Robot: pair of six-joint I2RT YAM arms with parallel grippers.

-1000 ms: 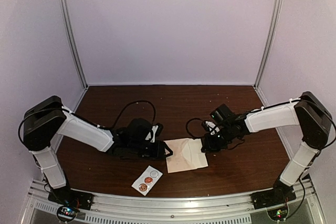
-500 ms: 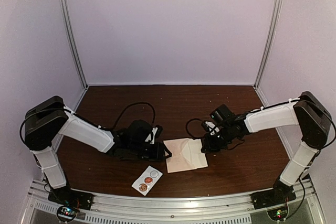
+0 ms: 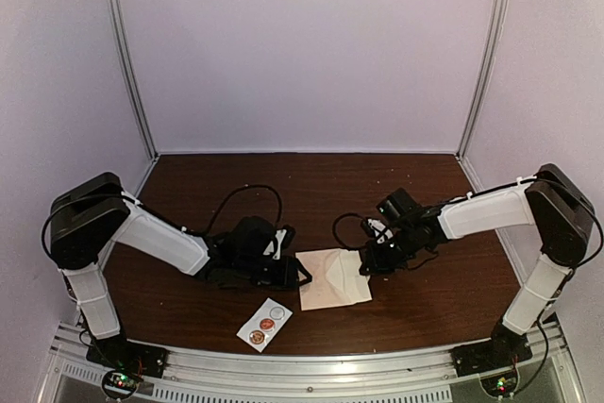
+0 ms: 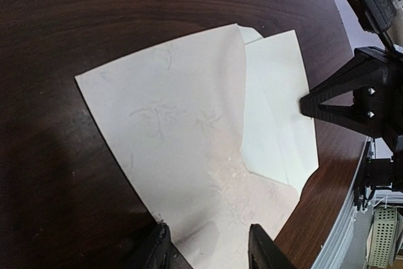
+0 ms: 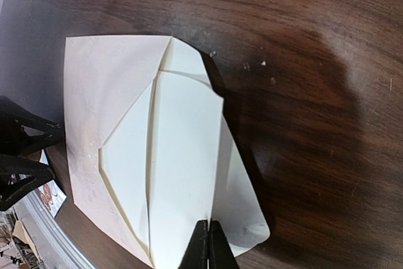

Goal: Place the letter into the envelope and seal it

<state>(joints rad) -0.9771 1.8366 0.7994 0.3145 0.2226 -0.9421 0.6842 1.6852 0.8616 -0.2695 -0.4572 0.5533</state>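
Observation:
The pale pinkish-cream envelope (image 3: 323, 282) lies flat on the brown table, its flap open to the right. It also shows in the left wrist view (image 4: 170, 137) and the right wrist view (image 5: 101, 92). The white folded letter (image 5: 186, 155) lies partly in the envelope's mouth, over the open flap (image 5: 249, 215); it also shows in the left wrist view (image 4: 277, 118). My right gripper (image 5: 208, 244) is shut on the letter's near edge, at the envelope's right side (image 3: 366, 266). My left gripper (image 4: 208, 253) is open, its fingers astride the envelope's left edge (image 3: 300, 276).
A small white sticker strip (image 3: 264, 325) with round stickers lies near the table's front edge, left of the envelope. Black cables (image 3: 247, 197) loop behind both wrists. Metal frame posts and pale walls close in the back and sides.
My right gripper has moved slightly left with the letter, and the paper's right edge has shifted left a little. My left arm has barely moved.

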